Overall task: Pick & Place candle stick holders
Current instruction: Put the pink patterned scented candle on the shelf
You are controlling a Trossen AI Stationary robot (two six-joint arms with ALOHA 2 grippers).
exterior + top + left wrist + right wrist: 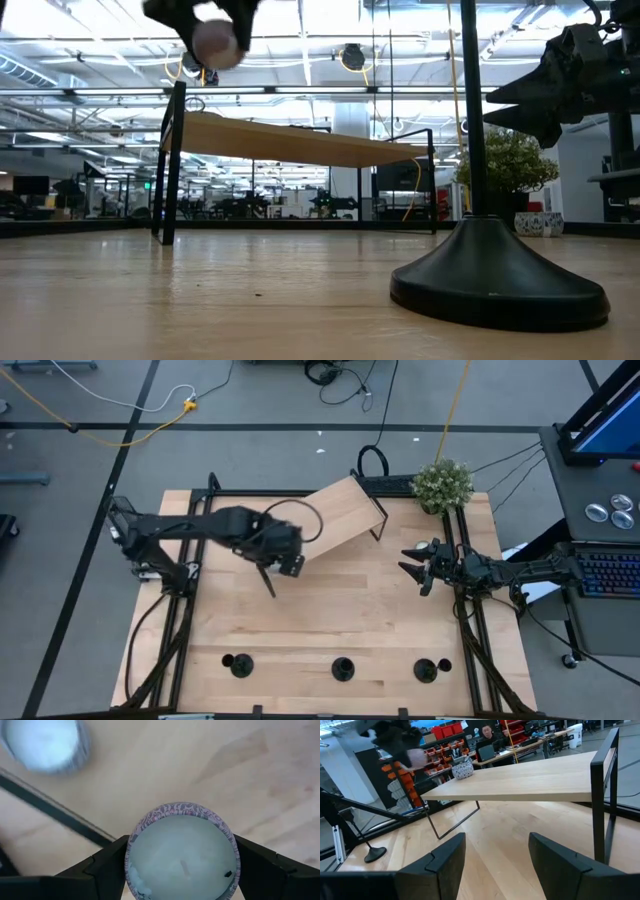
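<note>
Left gripper (290,565), high view: over mid-table pinching a tealight (182,852), right gripper (412,565) spread, idle at right, holders (343,668) along the near edge; low view: one holder close; you're mid-carry, likely place next.

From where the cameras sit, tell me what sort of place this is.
Most likely a robotics lab or workshop on an open industrial floor. A wooden table in a black frame carries two robot arms, cables trail over the grey concrete, and red parts bins and a person at a desk show behind.
</note>
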